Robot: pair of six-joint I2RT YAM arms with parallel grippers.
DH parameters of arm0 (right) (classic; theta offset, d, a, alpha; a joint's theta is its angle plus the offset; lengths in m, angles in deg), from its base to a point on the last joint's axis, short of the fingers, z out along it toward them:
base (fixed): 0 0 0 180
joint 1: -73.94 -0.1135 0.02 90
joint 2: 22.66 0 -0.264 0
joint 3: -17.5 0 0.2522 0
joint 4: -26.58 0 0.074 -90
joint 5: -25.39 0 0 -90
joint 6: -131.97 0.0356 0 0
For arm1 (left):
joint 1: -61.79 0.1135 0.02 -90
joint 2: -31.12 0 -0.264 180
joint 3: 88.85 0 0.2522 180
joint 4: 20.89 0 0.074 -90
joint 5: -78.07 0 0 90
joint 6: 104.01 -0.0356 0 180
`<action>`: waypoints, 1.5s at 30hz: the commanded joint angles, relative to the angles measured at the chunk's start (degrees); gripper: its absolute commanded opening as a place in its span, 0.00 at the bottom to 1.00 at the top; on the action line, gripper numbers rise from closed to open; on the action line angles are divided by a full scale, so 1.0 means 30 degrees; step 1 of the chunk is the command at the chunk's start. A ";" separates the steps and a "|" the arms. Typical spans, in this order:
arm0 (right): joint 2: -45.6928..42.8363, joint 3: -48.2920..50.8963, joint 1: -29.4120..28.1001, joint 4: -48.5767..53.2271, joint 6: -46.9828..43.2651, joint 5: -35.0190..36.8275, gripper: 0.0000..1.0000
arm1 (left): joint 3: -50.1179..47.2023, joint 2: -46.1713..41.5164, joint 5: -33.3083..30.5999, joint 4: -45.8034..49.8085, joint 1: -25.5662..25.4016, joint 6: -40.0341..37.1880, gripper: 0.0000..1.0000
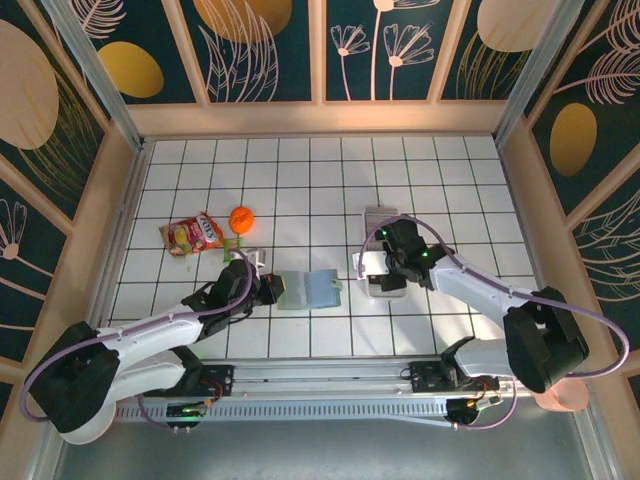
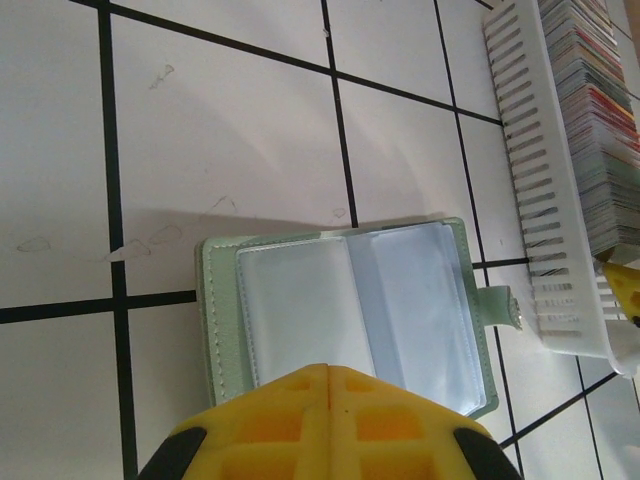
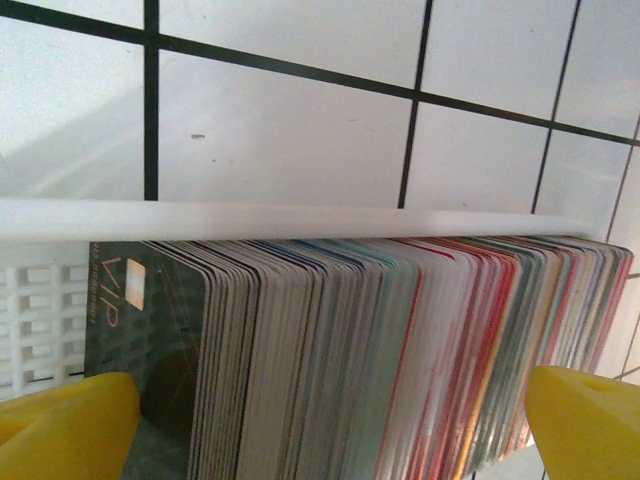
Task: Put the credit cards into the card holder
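The credit cards [image 3: 380,350] stand on edge in a tight striped row inside a white slotted tray [image 3: 300,220]. A dark card marked VIP is at one end of the row. From above, the tray [image 1: 377,225] has its long axis running away from the arms, right of centre on the tiled surface [image 1: 300,180], and the row follows that axis. The right hand [image 3: 325,425] hangs over the row with its yellow fingers [image 3: 60,430] spread wide, one at each end of the cards.

Just to the left of the tray, the sage-green card holder [image 2: 350,310] lies flat and open, clear pockets up. Its long axis runs left to right, and its clasp tab [image 2: 505,305] points toward the tray. The left hand [image 2: 328,400] is pressed together, fingertips meeting over the holder's near edge. I cannot tell whether it pinches that edge.

Farther left lie a snack packet [image 1: 192,235] and an orange ball [image 1: 242,219].
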 commanded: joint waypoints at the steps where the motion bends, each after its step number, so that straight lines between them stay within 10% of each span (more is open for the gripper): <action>1: 0.0475 0.0498 -0.0366 -0.1185 -0.0592 0.0942 0.99 | -0.0186 0.0405 0.0547 -0.0689 0.0091 0.0278 0.04; 13: 0.0912 0.0260 -0.0545 -0.1825 -0.1126 0.2183 0.98 | -0.0142 0.1887 0.1252 -0.1617 0.0113 0.0424 0.03; 45: -0.0952 -0.0596 -0.0615 0.0602 -0.0490 0.1658 0.50 | -0.0494 0.2255 0.1422 -0.2188 0.0086 0.0988 0.00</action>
